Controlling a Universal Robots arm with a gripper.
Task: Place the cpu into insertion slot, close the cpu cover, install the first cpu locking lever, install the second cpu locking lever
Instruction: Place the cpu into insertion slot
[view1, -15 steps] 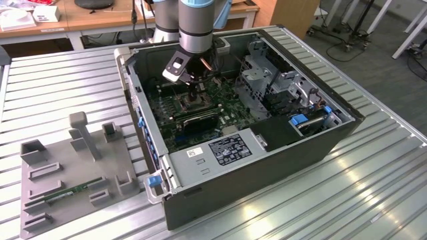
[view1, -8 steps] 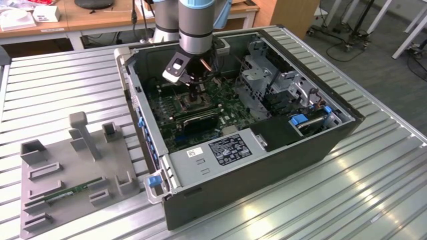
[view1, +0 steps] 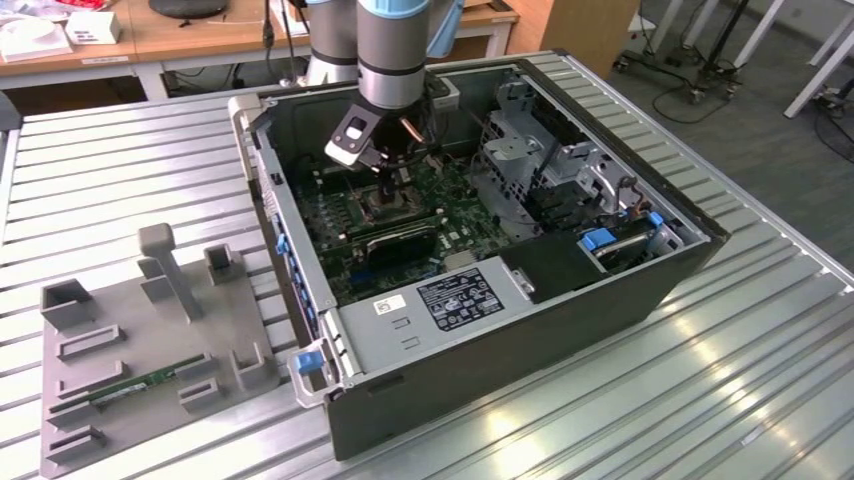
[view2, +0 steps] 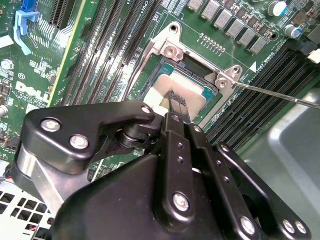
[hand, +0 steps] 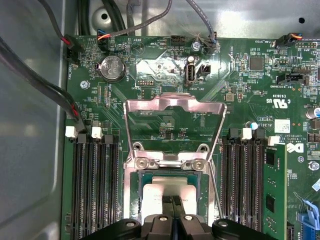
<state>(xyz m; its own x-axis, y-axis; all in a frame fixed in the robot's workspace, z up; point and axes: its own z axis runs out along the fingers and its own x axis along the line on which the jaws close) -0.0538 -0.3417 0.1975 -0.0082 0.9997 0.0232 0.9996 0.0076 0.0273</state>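
The cpu lies flat in the insertion slot on the green board, its silvery-tan top showing in both wrist views. The cpu cover, a silvery frame with a cut-out centre, stands swung open on its hinge beyond the slot. My gripper hangs straight over the cpu inside the case, fingers shut together with nothing between them, tips at or just above the chip's top. A thin wire locking lever sticks out unlatched beside the slot.
Black memory slots flank the socket on both sides. Cables run along the case wall. A black heatsink block and a metal drive cage crowd the open computer case. A grey fixture plate lies on the table.
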